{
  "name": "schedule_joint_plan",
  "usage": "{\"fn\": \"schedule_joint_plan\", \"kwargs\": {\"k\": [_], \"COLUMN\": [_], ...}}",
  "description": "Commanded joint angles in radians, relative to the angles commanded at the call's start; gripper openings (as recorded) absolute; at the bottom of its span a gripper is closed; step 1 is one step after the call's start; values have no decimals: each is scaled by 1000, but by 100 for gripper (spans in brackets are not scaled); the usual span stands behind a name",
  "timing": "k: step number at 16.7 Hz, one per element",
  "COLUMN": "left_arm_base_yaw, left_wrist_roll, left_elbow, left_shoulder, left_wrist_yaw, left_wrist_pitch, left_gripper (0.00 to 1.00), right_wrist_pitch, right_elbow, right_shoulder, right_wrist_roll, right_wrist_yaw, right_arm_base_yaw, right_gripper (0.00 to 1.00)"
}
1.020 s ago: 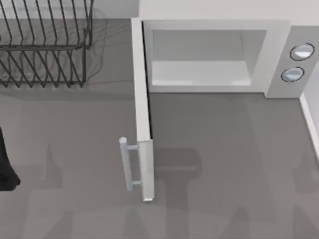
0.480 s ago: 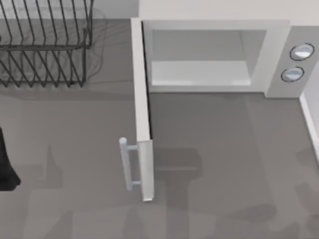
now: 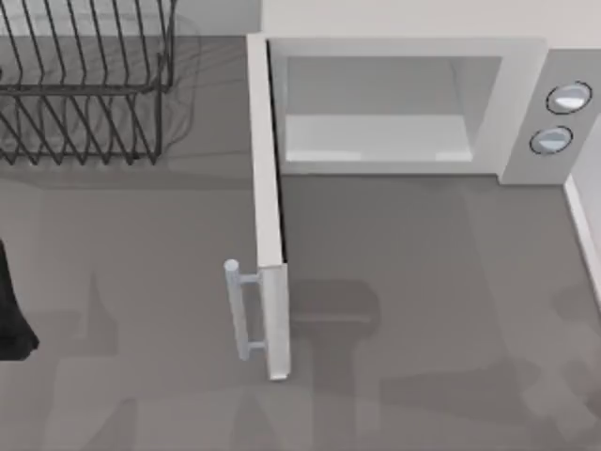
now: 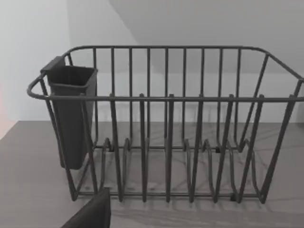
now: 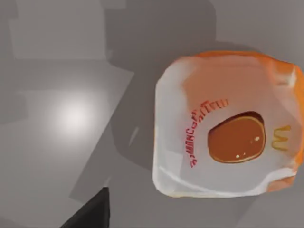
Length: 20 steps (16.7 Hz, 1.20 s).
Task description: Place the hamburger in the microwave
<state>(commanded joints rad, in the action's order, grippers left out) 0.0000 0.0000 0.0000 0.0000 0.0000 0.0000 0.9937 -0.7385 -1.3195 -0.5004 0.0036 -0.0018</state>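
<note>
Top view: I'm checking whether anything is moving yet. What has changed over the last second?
The soft shadow on the table at lower right spread leftward. Nothing visibly grasped or released. The microwave, its open door, the dish rack and the left arm at the left edge stayed put.

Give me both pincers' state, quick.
Left pincer: cannot be told; its wrist camera faces the dish rack.
Right pincer: cannot be told; its camera looks at the hamburger.

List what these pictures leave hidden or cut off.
- Hamburger: right wrist view, one side cut by the picture's edge.
- Dish rack: top view, cut off at the top and left edges.
- Microwave: top view, its right side runs past the edge.
</note>
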Motion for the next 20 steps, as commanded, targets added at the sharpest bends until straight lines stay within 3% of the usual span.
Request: {"fn": "schedule_joint_plan", "kwargs": {"k": [7, 15, 20], "left_arm_base_yaw": [0, 0, 0], "left_wrist_roll": [0, 0, 0], "left_elbow": [0, 0, 0], "left_shoulder": [0, 0, 0], "left_wrist_yaw": [0, 0, 0], "left_wrist_pitch": [0, 0, 0], "left_gripper": [100, 100, 100], "right_wrist_pitch": [-14, -356, -405], "right_elbow": [10, 176, 203], "right_shoulder": [-9, -177, -205], "right_wrist_roll": [-1, 3, 3], "right_wrist_yaw": [0, -1, -1], "right_arm_base_yaw": [0, 2, 2], "right_gripper": [100, 100, 100]}}
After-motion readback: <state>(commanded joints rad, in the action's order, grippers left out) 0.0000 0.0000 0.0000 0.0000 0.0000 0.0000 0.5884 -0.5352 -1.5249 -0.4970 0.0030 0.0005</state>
